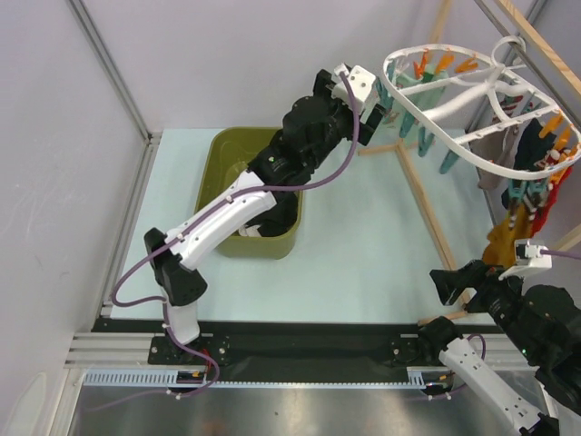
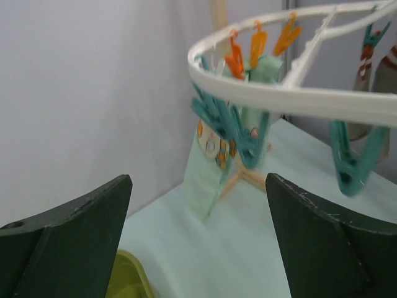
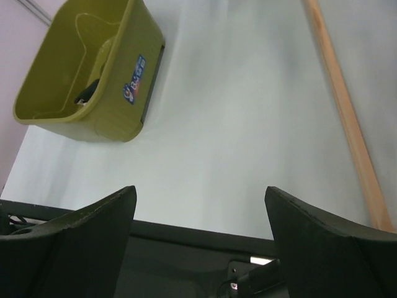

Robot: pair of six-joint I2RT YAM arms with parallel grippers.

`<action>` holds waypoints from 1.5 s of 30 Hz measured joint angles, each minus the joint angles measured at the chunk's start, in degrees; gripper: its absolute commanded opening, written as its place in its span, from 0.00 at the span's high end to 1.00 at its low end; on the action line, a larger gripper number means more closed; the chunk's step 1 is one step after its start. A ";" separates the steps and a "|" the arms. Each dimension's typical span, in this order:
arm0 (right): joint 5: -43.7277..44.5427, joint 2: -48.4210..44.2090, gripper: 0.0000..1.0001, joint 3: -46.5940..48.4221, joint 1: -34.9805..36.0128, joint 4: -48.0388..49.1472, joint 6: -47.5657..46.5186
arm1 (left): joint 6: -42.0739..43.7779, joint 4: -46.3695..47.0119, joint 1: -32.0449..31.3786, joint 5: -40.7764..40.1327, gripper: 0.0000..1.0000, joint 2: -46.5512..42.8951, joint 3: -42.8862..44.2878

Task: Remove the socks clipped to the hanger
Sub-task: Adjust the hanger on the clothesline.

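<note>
My table (image 1: 363, 236) is pale mint, boxed by lilac walls (image 1: 64, 136), with an olive tub (image 1: 227, 173) left of centre. A wooden rack (image 1: 422, 195) crosses the right side, bare tabletop between. My left gripper (image 2: 198, 242), spread, hangs raised beside the hanger (image 1: 454, 109) rim near the mint sock (image 2: 208, 180); other socks (image 1: 536, 182) hang at far right. My right gripper (image 3: 198, 236), also spread, is raised by the near edge.

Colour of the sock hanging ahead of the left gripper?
Pale mint fabric sock with a small printed figure; best in left wrist view.
</note>
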 measured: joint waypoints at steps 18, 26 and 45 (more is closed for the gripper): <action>4.94 8.37 0.09 5.22 -0.33 -5.33 1.49 | -19.69 9.86 2.01 21.22 0.05 -30.25 -43.76; 6.05 9.03 0.10 6.67 -0.33 -5.14 1.90 | -21.05 26.08 0.00 33.35 0.06 -18.97 -46.86; 5.86 1.66 0.11 10.73 -0.33 -2.86 1.90 | -18.56 40.00 -16.24 30.99 0.02 12.81 -25.62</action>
